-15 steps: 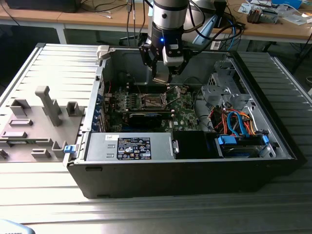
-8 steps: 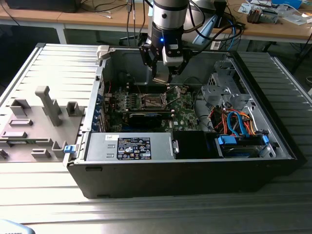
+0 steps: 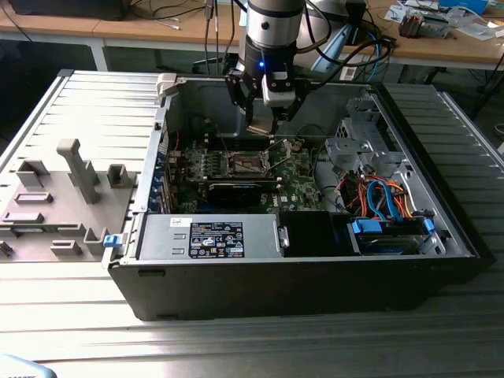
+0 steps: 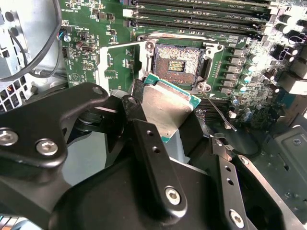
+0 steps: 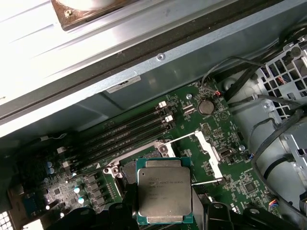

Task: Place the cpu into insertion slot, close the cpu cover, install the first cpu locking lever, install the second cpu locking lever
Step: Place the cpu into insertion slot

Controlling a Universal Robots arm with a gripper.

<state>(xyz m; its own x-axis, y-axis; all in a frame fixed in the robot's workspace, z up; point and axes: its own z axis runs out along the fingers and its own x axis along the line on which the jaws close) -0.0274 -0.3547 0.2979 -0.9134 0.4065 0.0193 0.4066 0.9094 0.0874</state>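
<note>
The hand (image 4: 165, 117) is pressed in on the cpu (image 5: 164, 195). Its black fingers (image 4: 153, 153) pinch the chip by opposite edges. The cpu hangs over the slot (image 4: 180, 64), apart from it and not seated. In the second wrist view the chip is tilted, and one corner overlaps the slot's rim.

The slot is uncovered, with its dark centre exposed. The cover (image 4: 101, 69) is swung open and stands just beside the slot. A thin lever (image 4: 218, 112) lies unlatched on the slot's other side.

Long memory slots (image 4: 201, 12) run along the board (image 4: 86, 28) just past the slot, parallel to its rim.

In the exterior view the arm reaches down through the open side of the case (image 3: 315, 291). The case's far wall (image 3: 205, 102) is just behind the hand. A black card (image 3: 236, 189) lies across the board on the slot's near side. The drive cage (image 3: 370, 142) and its cables (image 3: 378, 197) stand toward the exterior view's right, apart from the hand. The space directly over the slot is partly taken up by the held cpu. The case rests on a ribbed tabletop (image 3: 79, 102).
</note>
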